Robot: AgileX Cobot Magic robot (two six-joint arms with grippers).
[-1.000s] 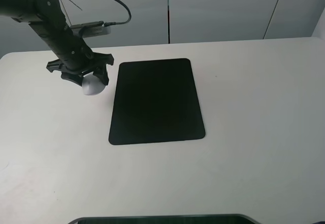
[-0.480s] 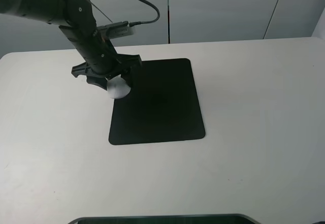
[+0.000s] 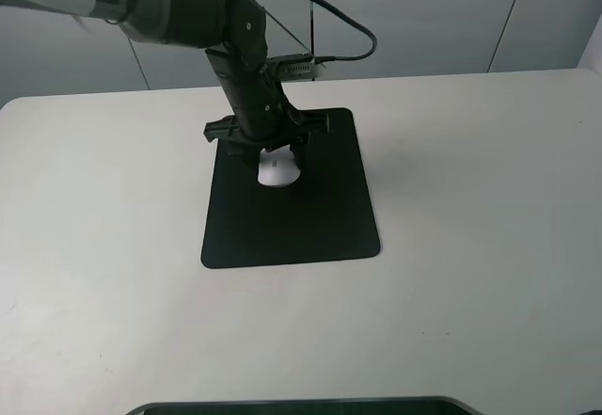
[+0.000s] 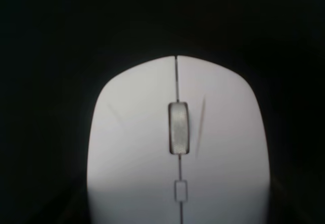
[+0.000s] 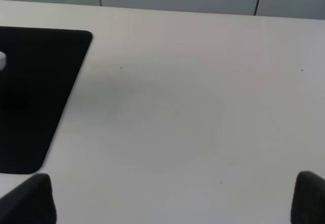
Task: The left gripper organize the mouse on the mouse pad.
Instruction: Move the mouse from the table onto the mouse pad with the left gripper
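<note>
The left gripper (image 3: 274, 162) had carried the mouse (image 3: 277, 175), clamped between its fingers, over the mouse pad (image 3: 301, 222) (only release remained).

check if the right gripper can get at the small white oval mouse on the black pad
Probably not: the left gripper is clamped over the glossy white oval mouse on the matte black mouse pad, blocking the right gripper.

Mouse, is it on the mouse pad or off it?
Over the pad: the mouse lies inside the mouse pad outline, gripped under the left pincer. Whether it touches the pad, cannot tell.
</note>
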